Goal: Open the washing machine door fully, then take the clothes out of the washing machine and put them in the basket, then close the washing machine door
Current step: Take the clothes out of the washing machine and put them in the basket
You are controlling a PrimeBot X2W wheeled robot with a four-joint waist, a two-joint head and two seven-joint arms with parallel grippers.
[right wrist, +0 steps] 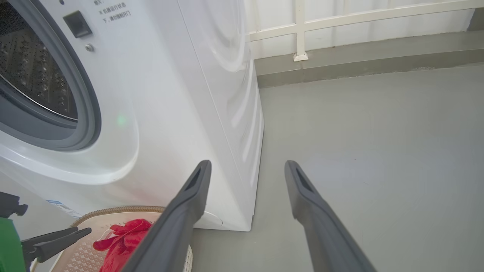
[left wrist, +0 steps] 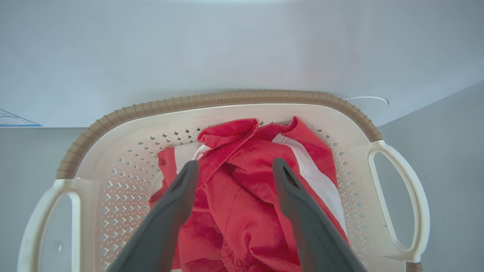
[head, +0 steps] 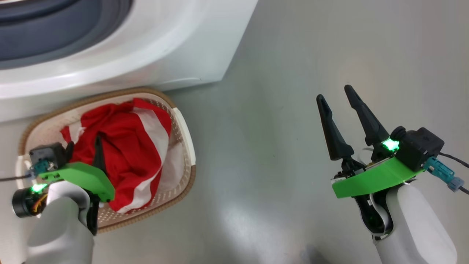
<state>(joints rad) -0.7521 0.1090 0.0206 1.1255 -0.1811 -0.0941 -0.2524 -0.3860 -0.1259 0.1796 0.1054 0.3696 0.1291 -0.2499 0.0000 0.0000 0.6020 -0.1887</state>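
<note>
The cream basket (head: 182,121) with a brown rim stands on the floor against the front of the white washing machine (head: 146,47). The red and white clothes (head: 128,146) lie heaped inside it. My left gripper (head: 85,143) hangs just over the heap, open; in the left wrist view its fingers (left wrist: 177,196) straddle the clothes (left wrist: 242,204) without pinching them, inside the basket (left wrist: 227,97). My right gripper (head: 334,93) is open over bare floor to the right, holding nothing. The right wrist view shows the machine's grey gasket (right wrist: 89,113) and steel drum (right wrist: 34,75). The washing machine door is out of view.
Grey floor (head: 274,146) spreads to the right of the machine's corner (right wrist: 249,226). A wall with a white rail (right wrist: 298,34) runs along the back. A cable and blue connector (head: 445,176) trail from my right wrist.
</note>
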